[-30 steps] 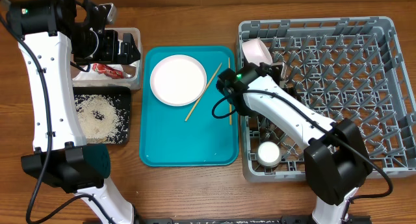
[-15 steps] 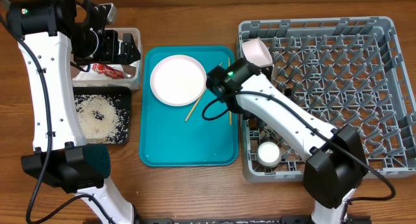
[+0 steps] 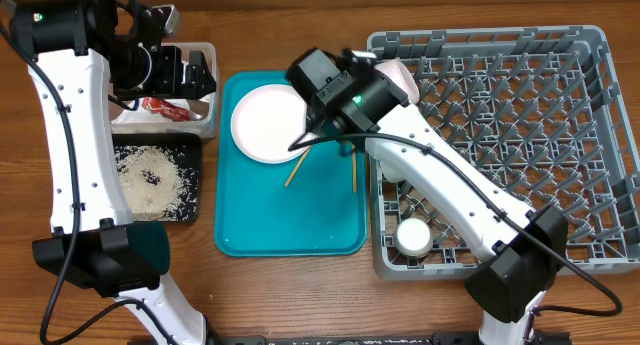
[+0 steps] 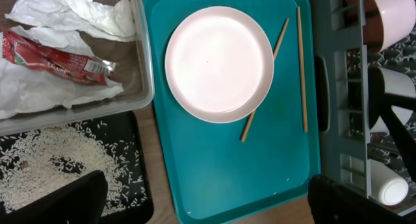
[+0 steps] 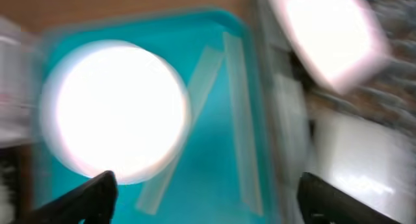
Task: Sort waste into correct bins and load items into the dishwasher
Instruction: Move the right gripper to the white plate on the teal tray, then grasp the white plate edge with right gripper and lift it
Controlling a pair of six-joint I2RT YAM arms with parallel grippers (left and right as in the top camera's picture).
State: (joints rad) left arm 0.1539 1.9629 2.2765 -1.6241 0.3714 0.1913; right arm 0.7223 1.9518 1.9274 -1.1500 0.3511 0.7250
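Note:
The round white-pink plate (image 3: 265, 125) lies on the teal serving tray (image 3: 290, 225). One chopstick (image 3: 297, 168) pokes out from the plate's edge and a second chopstick (image 3: 353, 171) lies by the tray's right rim. My right gripper (image 3: 318, 83) is open and empty above the plate's right edge; its view is blurred and shows the plate (image 5: 114, 113) and both chopsticks (image 5: 237, 120). My left gripper (image 3: 190, 75) is open and empty above the clear tub (image 3: 207, 53). The tub holds the napkin (image 4: 71, 16) and the red wrapper (image 4: 52, 58). The plate (image 4: 219, 62) also shows in the left wrist view.
The black tray (image 3: 192, 180) below the tub holds rice crumbs (image 3: 150, 175). The grey rack (image 3: 520, 115) at right holds a pale bowl (image 3: 396, 77) at its far-left corner and a white cup (image 3: 413, 235) at its front left.
My right arm has swung left from the rack's left edge to above the teal tray by the plate. The left arm has not moved.

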